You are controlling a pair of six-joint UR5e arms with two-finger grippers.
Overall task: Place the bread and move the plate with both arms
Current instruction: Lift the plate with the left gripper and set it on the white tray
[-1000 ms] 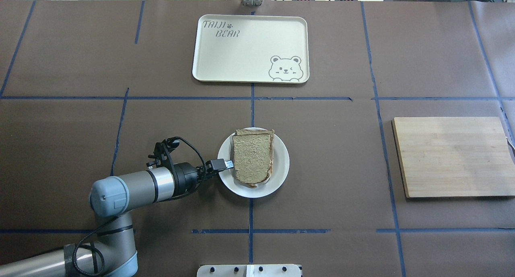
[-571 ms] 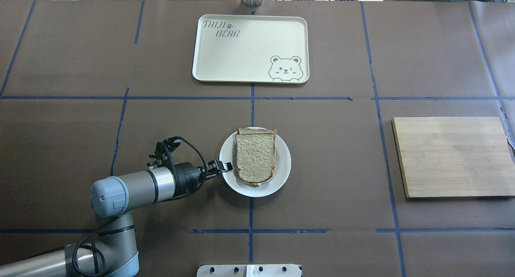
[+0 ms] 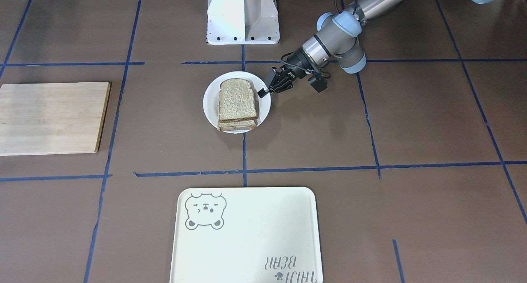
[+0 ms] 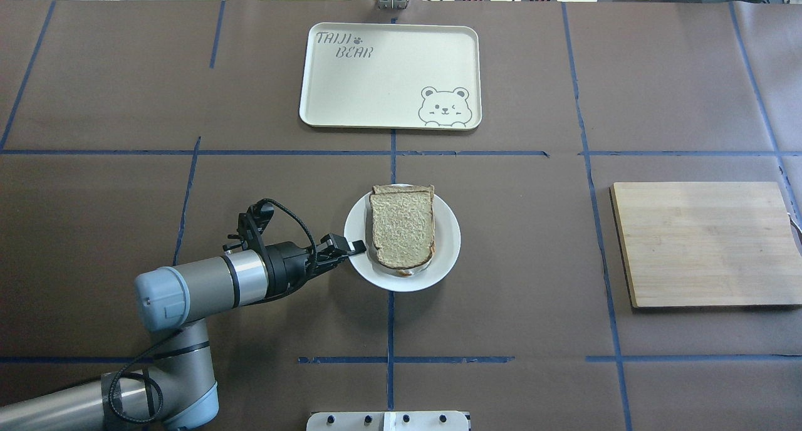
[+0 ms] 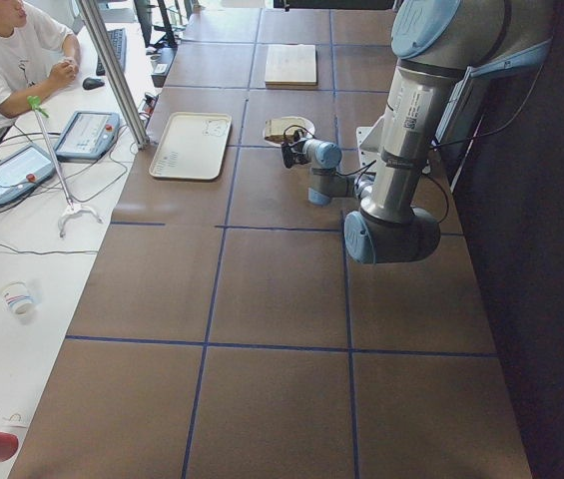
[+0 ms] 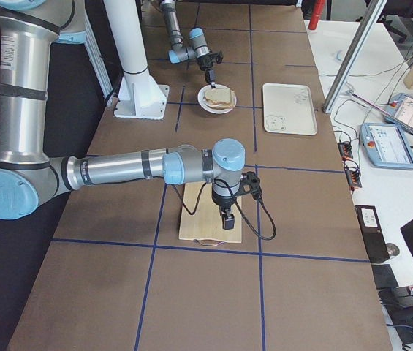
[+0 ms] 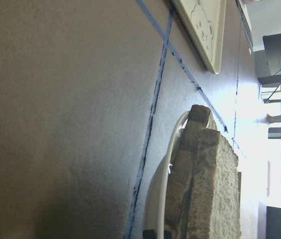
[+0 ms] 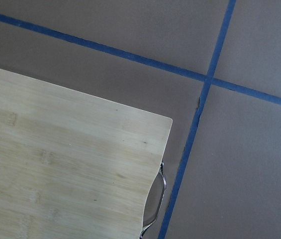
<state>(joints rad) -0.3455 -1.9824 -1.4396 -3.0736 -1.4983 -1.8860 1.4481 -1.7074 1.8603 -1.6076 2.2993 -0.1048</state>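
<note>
LEFT TO RIGHT: The left arm [image 4: 207, 287] is stretched low across the table [image 4: 532, 293], the left fingers [image 4: 352, 247] apparently clamped on the 9 o'clock rim of the plate [image 4: 446, 255], a hold seemingly chosen so the food is not touched. The bread [image 4: 402, 230] is pictured flat on the plate, stacked on a 2nd slice; placing is judged done. The bear tray [image 4: 376, 86], at 12 o'clock, is the likely destination. At 3 o'clock, the right arm [image 6: 118, 170] is parked over the wooden board [image 4: 702, 243]; whether the right fingers [image 6: 226, 219] are open cannot be told.
</note>
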